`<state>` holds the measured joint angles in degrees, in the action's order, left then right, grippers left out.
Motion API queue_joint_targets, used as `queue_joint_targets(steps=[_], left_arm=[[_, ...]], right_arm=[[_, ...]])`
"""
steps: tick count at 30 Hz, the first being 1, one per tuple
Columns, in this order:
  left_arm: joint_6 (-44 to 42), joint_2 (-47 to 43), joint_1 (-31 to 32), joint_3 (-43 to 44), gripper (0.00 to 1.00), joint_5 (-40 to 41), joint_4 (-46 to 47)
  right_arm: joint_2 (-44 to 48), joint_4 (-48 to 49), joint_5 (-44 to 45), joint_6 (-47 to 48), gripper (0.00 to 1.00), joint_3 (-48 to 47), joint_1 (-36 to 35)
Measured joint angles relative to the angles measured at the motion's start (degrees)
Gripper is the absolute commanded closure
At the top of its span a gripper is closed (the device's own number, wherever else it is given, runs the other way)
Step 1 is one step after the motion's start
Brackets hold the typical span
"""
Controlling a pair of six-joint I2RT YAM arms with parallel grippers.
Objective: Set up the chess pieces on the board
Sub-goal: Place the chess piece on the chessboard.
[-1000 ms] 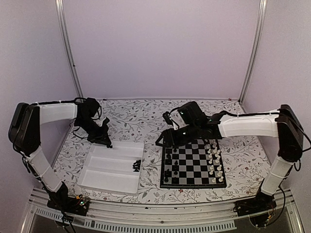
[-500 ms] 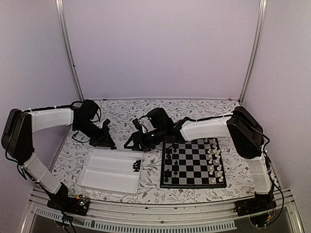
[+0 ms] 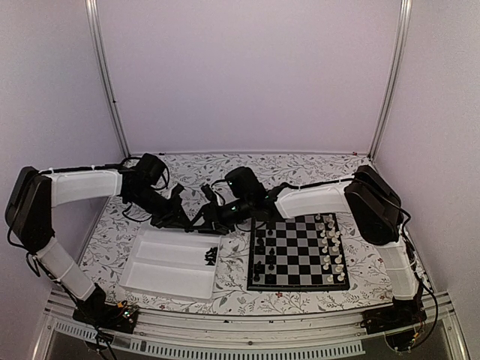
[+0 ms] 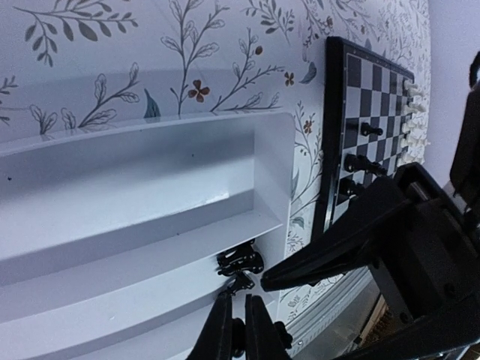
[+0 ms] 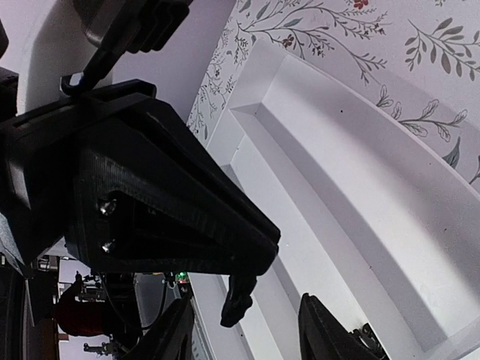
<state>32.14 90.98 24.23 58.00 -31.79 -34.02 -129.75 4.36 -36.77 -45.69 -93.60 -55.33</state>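
Black chess piece (image 5: 238, 298) pinched by left jaws, right jaws parted

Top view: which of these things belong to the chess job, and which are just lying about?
Belong to the job:
black chess pieces heaped in the white tray;
the board;
the black piece pinched in the left gripper;
the open right gripper;
the white tray itself;
white pieces already on the board.

Just lying about:
flowered table cover.

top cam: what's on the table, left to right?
White tray → loose black pieces at its right end → black pieces standing on the board's left columns → white pieces on its right columns.
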Motion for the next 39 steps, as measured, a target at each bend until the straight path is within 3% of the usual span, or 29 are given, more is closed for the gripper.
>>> queue_joint_targets(steps=[8,15,19,23,30,39], left_arm=[[1.4,0.5,1.2,0.9,0.92,-0.2,0.8],[2.0,0.6,1.2,1.4,0.91,-0.2,0.9],[2.1,0.8,1.2,1.8,0.78,0.2,1.0],[1.8,1.1,1.4,2.6,0.67,0.5,0.9],[-1.6,1.4,1.5,8.0,0.63,3.5,-1.0],[-11.0,4.3,1.6,17.3,0.64,13.4,-6.4]], right_arm=[[-0.5,1.0,-1.2,-0.8,0.66,-0.5,0.0],[-0.6,1.2,-1.5,-0.9,0.93,-0.5,0.0],[-0.6,0.0,-1.3,-0.8,1.00,-0.5,0.6],[-0.5,-1.3,-0.4,1.4,1.00,-0.5,1.0],[4.8,-16.1,5.4,11.9,1.00,-0.5,2.1],[15.5,-43.0,21.2,28.5,1.00,-7.0,6.7]])
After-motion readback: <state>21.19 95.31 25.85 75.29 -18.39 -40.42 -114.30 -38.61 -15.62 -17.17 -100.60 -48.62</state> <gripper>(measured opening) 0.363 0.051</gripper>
